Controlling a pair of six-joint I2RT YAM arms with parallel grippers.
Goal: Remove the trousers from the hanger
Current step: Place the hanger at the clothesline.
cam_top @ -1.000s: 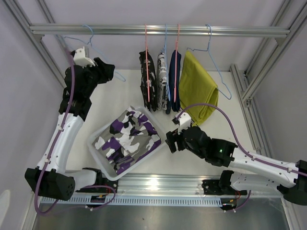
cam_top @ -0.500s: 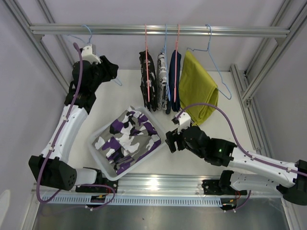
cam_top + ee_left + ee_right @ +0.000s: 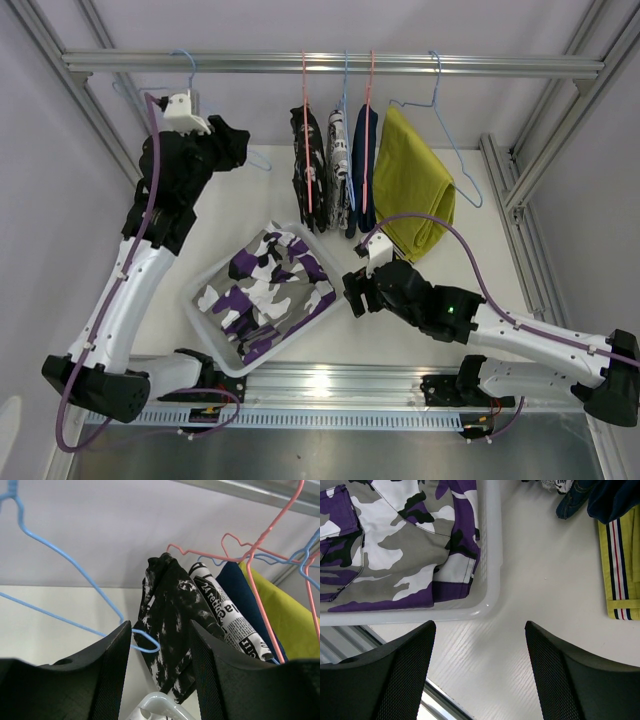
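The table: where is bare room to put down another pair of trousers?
Bare table lies between the left gripper, the black-and-white trousers and the tray; another strip lies between the mustard trousers and the right frame rail. Crowded: between the tray and the right gripper, and under the hanging pairs.

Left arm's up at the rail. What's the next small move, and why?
Probably shift the left hand right, onto the black-and-white splotched trousers, the nearest pair hanging. Its jaws stand open just short of the corner of an empty blue wire hanger, so there is nothing there to pull. The purple-grey-white camouflage trousers already lie in the white plastic tray.
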